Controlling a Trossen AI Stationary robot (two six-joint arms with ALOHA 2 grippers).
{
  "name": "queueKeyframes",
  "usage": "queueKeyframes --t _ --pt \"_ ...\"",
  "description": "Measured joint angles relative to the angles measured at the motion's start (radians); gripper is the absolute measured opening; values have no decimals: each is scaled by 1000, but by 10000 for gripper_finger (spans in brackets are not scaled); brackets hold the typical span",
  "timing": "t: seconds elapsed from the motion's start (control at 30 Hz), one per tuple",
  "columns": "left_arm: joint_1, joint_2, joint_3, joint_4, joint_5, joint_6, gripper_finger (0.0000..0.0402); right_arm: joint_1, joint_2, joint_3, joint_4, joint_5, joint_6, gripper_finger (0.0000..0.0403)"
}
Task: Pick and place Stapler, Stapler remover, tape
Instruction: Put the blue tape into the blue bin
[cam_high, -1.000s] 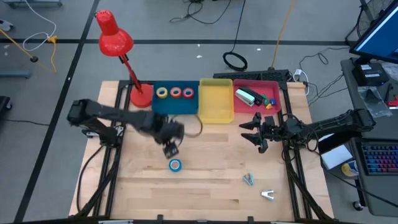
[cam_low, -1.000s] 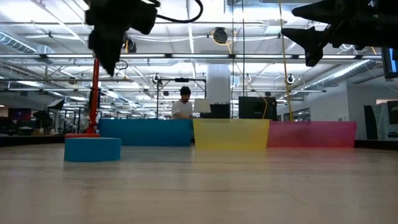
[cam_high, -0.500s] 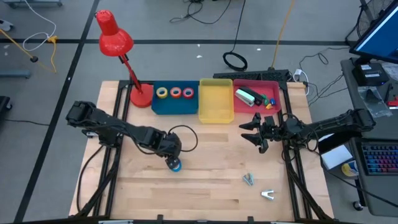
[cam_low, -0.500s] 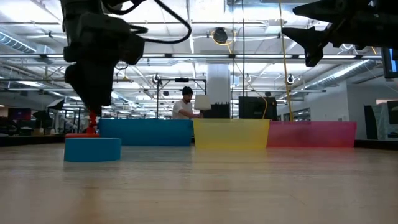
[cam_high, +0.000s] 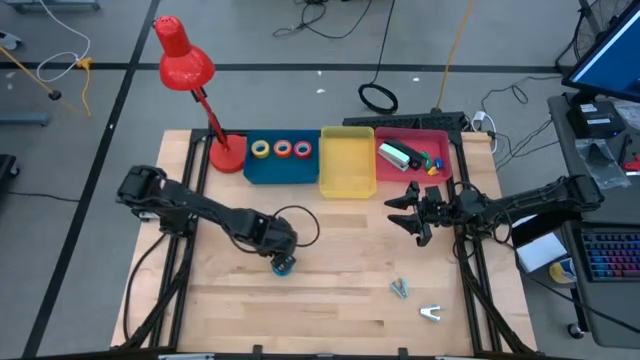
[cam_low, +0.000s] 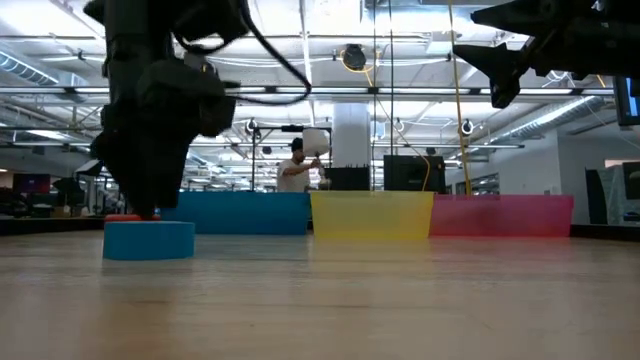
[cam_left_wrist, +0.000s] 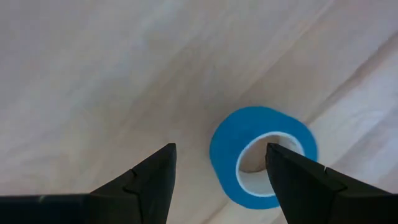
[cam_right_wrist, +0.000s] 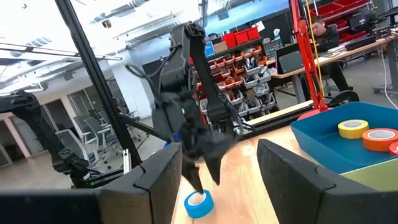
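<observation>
Table (cam_high: 330, 300): pale wood, seen from above.

Lamp (cam_high: 190, 80): red, base at the table's 11 o'clock corner, head leaning off the far edge.

Left arm: reaches from 9 o'clock toward the table's centre. Left gripper (cam_high: 283, 262) is low over the blue tape (cam_high: 283, 266), just at 7 o'clock from centre. In the left wrist view the fingers (cam_left_wrist: 149, 183) are spread; one lies outside the roll (cam_left_wrist: 264, 155), the other over its pale core. Contact cannot be told.

Right arm: enters from 3 o'clock. Right gripper (cam_high: 408, 213) hangs in the air at 2 o'clock from centre, fingers spread, holding nothing.

Bins along the 12 o'clock edge: blue bin (cam_high: 268, 170) next to the lamp base, yellow bin (cam_high: 347, 162) touching it, pink bin (cam_high: 440, 140) beyond that.

Tape in the blue bin: yellow tape (cam_high: 261, 149), orange tape (cam_high: 283, 149), red tape (cam_high: 303, 149), in a row.

Pink bin holds a green and white item (cam_high: 398, 154), kind unclear, and small coloured pieces.

Two small metal objects lie toward 5 o'clock: one (cam_high: 400, 288) nearer centre, another (cam_high: 431, 313) nearer the edge; identity of each cannot be told.
</observation>
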Motion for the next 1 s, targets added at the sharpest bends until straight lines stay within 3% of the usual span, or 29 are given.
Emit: queueKeyframes --t 0.4,0.53,0.73,0.9,1.0 --pt "1 137 6 31 78 -42 238 0 1 0 -6 0 -1 201" --pt "2 131 3 25 77 -48 186 0 1 0 -6 0 -4 201" --pt "14 116 12 0 100 3 45 0 1 0 -6 2 -11 201" --pt "36 25 46 12 217 121 36 0 1 0 -6 2 -12 201" --pt "54 -64 72 100 249 247 37 0 1 0 -9 2 -15 201"
